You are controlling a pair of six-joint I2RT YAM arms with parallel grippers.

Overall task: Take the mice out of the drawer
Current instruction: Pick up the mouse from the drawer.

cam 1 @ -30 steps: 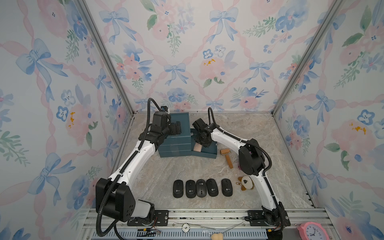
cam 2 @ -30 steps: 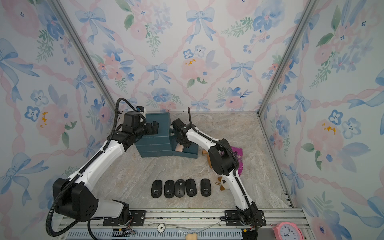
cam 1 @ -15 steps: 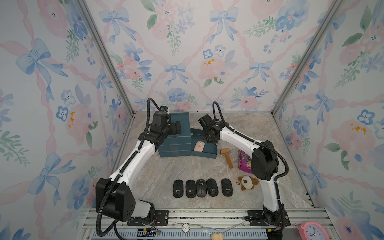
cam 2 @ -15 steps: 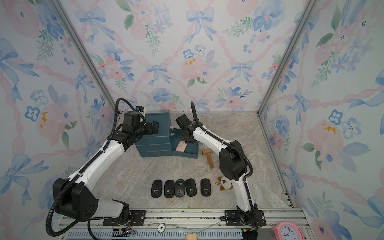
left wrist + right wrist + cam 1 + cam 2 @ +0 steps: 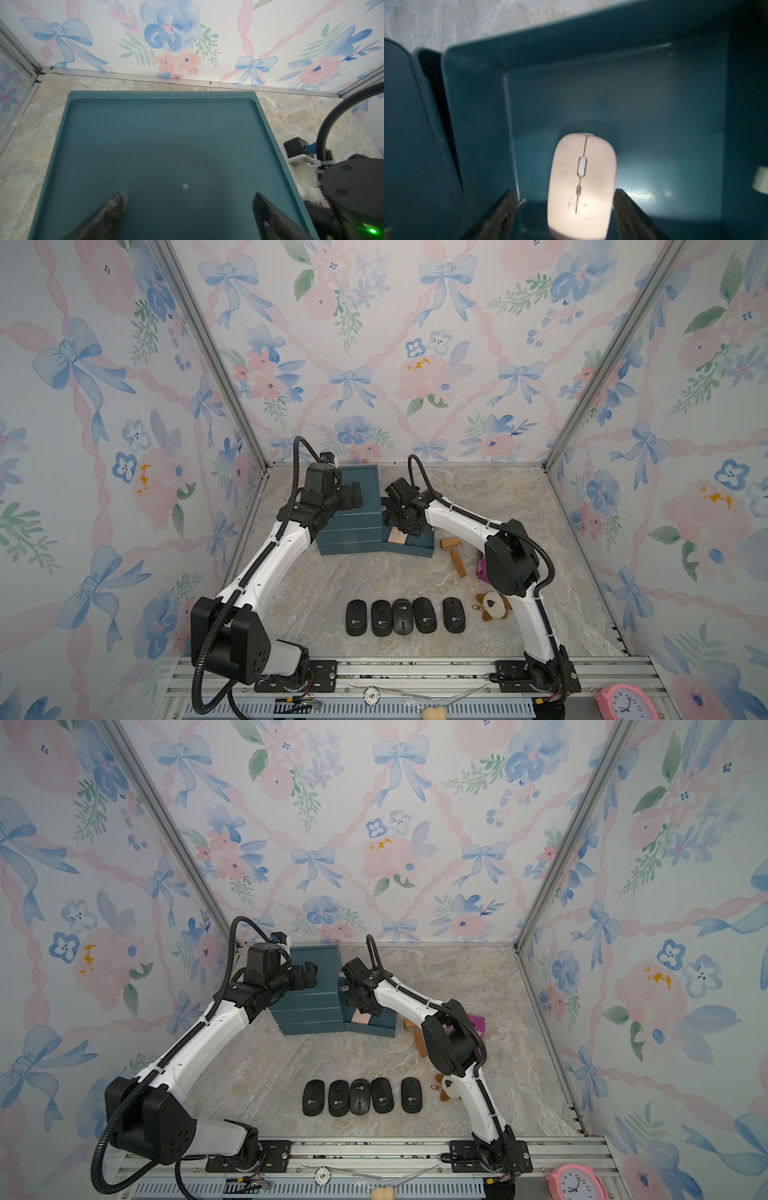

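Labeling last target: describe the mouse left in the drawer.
Find the teal cabinet at the back of the table. Its open drawer holds one mouse. It is pale pink, unlike the five black mice lined up near the front.

plush keychain (image 5: 493, 606), small wooden mallet (image 5: 455, 558), purple packet (image 5: 476, 1022), pink clock (image 5: 624, 702)

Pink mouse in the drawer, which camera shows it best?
The right wrist view: the pink mouse is at the lower centre of the frame, lying in the open drawer between the spread fingers of the right claw. Both top views show only a small pink patch beneath the right arm. The left wrist view misses it.
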